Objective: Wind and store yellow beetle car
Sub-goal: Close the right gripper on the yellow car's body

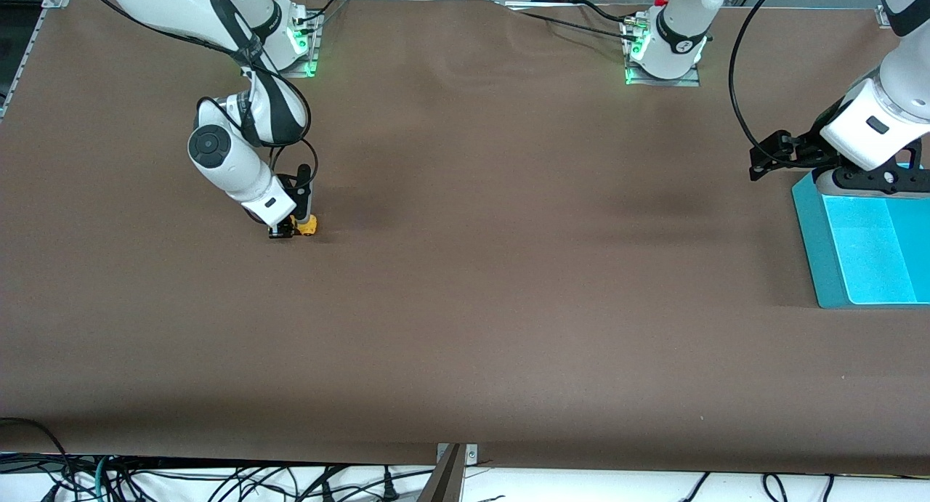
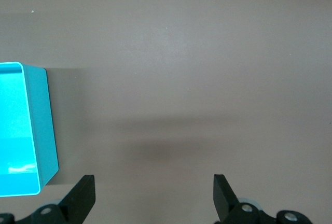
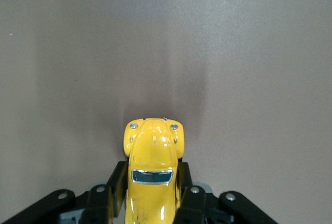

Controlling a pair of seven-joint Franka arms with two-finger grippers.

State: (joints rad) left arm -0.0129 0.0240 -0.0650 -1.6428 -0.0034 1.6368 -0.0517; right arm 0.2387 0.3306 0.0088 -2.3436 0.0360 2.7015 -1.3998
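Observation:
The yellow beetle car point(image 1: 305, 226) sits on the brown table toward the right arm's end. My right gripper point(image 1: 294, 228) is down at the table and shut on it. In the right wrist view the yellow beetle car point(image 3: 152, 172) fills the space between the black fingers point(image 3: 115, 182), which press on both its sides, its rounded end pointing away from the wrist. My left gripper point(image 1: 781, 153) hangs open over the table beside the turquoise bin, its fingertips point(image 2: 83, 195) wide apart with only bare table between them.
A turquoise bin point(image 1: 835, 262) stands at the left arm's end of the table, its wall also showing in the left wrist view, turquoise bin point(image 2: 44, 125). The brown table point(image 1: 508, 269) stretches wide between the two arms. Cables hang below the table edge nearest the camera.

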